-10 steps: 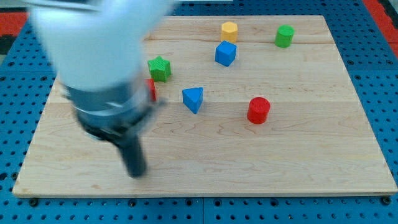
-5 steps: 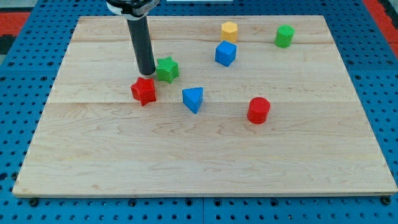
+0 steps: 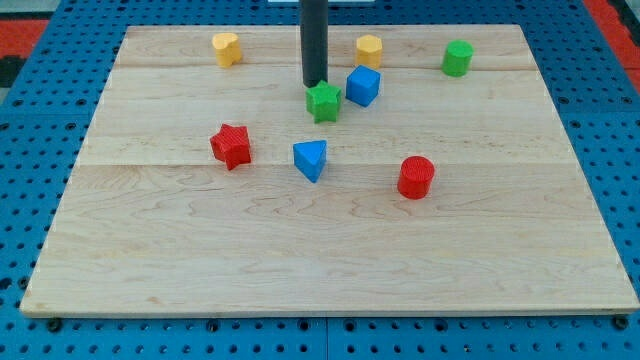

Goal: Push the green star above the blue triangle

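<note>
A wooden board [image 3: 330,250] lay on a blue pegboard surface, seen from above and slightly in front. My tip [image 3: 315,84], the lower end of a straight dark rod coming down from the view's top, rested just above and a touch to the left of the green star [image 3: 324,102], seemingly touching its upper edge. There was no gripper on this arm, so nothing was clasped or released; the rod could only push. The green star sat towards the view's top of the blue triangle [image 3: 311,159], a little to the triangle's right, with bare wood between them. A blue cube [image 3: 363,86] stood just beside the star on its upper right, close enough to look nearly in contact. From this layout the star appeared already roughly above the triangle, so any further push would likely be a small nudge towards the view's left to line it up. Elsewhere lay a red star [image 3: 231,146] to the triangle's left, a red cylinder [image 3: 416,177] to its right, two yellow blocks [image 3: 227,47] [image 3: 369,49] and a green cylinder [image 3: 457,58] near the top.
</note>
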### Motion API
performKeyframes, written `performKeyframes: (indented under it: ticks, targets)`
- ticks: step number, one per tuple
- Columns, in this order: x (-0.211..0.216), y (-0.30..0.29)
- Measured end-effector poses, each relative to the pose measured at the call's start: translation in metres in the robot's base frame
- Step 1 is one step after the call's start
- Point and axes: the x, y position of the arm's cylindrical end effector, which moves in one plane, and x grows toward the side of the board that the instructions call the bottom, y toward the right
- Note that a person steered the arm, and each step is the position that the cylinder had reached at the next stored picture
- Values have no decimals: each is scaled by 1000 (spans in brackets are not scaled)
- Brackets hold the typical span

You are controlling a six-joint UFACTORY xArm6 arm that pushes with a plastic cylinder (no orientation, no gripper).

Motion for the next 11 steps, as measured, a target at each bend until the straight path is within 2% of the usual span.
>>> performKeyframes:
  ticks: [2, 3, 4, 5, 7, 8, 9, 11]
  targets:
    - [33, 23]
    - [44, 60]
    - [75, 94]
    - [102, 85]
    - [102, 38]
    - [96, 36]
    - [80, 61]
    - [75, 22]
